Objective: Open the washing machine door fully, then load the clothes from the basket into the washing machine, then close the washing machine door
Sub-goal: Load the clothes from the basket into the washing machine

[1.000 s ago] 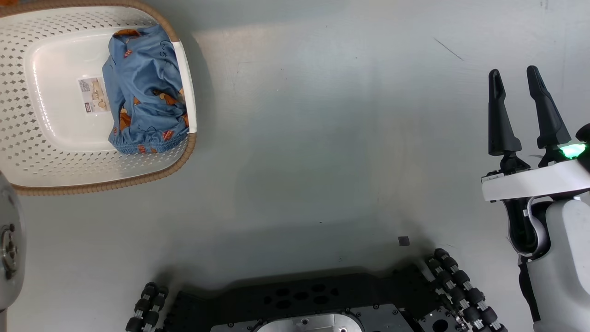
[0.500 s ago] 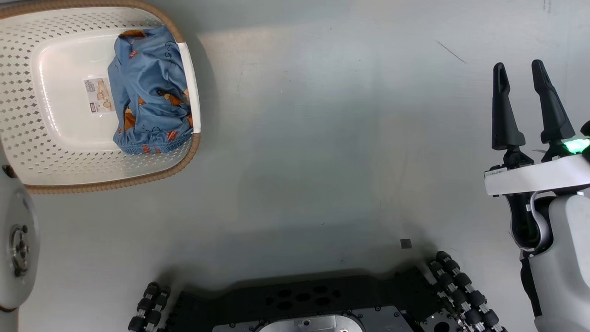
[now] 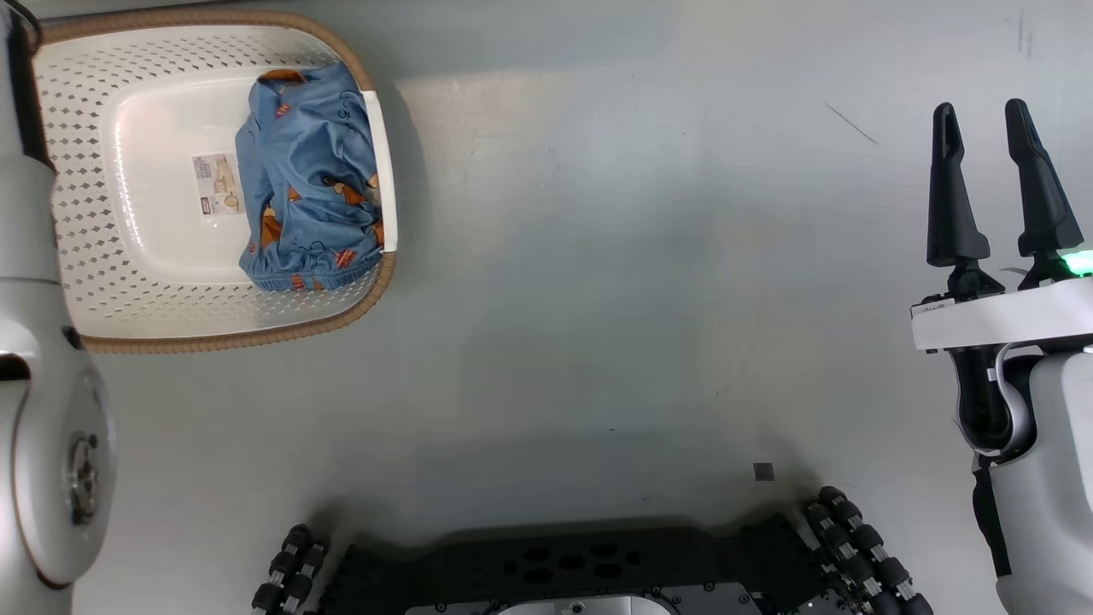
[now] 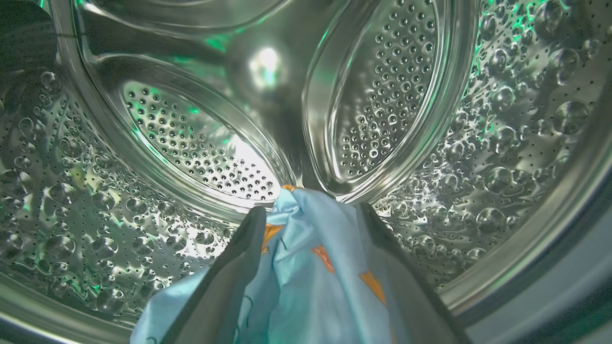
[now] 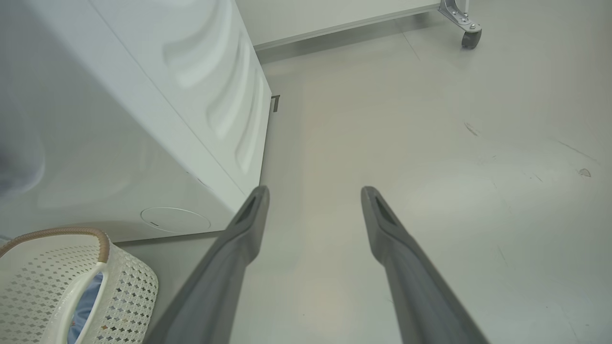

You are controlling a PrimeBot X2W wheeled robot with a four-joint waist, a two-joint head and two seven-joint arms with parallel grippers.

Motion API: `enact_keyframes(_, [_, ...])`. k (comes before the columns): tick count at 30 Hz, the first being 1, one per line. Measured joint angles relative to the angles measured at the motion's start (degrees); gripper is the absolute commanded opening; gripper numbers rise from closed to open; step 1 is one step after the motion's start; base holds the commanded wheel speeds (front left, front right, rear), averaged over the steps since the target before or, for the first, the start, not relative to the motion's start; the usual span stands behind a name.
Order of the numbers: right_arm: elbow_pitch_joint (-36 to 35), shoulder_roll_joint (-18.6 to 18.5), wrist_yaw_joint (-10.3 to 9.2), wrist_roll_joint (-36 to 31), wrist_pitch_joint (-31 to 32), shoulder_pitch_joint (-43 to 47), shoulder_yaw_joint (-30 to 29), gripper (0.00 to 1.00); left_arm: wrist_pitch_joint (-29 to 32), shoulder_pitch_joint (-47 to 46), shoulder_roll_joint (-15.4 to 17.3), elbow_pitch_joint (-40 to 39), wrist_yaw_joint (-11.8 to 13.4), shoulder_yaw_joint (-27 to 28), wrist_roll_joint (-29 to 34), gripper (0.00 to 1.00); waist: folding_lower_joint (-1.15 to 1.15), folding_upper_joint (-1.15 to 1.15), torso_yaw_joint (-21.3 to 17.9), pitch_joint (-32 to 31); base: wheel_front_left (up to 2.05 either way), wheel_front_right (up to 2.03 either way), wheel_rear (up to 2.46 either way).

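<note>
Where the left wrist camera looks into the steel drum (image 4: 502, 143), a satin garment (image 4: 311, 272) of shiny light blue, printed with small orange figures, lies bunched between the two dark fingers of the left gripper (image 4: 310, 217). Those fingers stand spread wide. The cloth rises in a crumpled peak to about their tips and spills out past one finger at the bottom edge. Whether it presses on their inner faces I cannot tell. Around it the drum's perforated, dimpled wall shines with green glints.

On the head view a second garment (image 3: 312, 184) of the same blue, with orange and brown figures and a gathered hem, sits heaped against the right-hand side of the basket (image 3: 111, 282). The basket is a cream perforated tub with a brown woven rim and a barcode sticker (image 3: 218, 184) on its bare bottom. It stands on the grey floor (image 3: 640, 256), near the white washing machine (image 5: 143, 119) seen from the right wrist. Well apart from it, the right gripper (image 3: 979, 115) hangs over bare floor, fingers parted and holding nothing.
</note>
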Motion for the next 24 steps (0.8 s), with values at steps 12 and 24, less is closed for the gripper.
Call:
enact_keyframes(12, [0.65,-0.05,0.00,0.00,0.00,-0.01,0.01,1.00,-0.24,4.35,-0.97,-0.96,-0.05,-0.09,-0.05,1.00,0.00,0.00,1.76,-2.90,0.00,0.00,0.00])
enact_keyframes(24, [0.52,-0.67,0.00,-0.59,0.00,0.01,0.82,1.00,-0.25,12.32,-1.40,-9.13,-0.05,2.04,-1.52,1.00,0.00,0.00,2.41,-4.58,0.00,0.00,0.00])
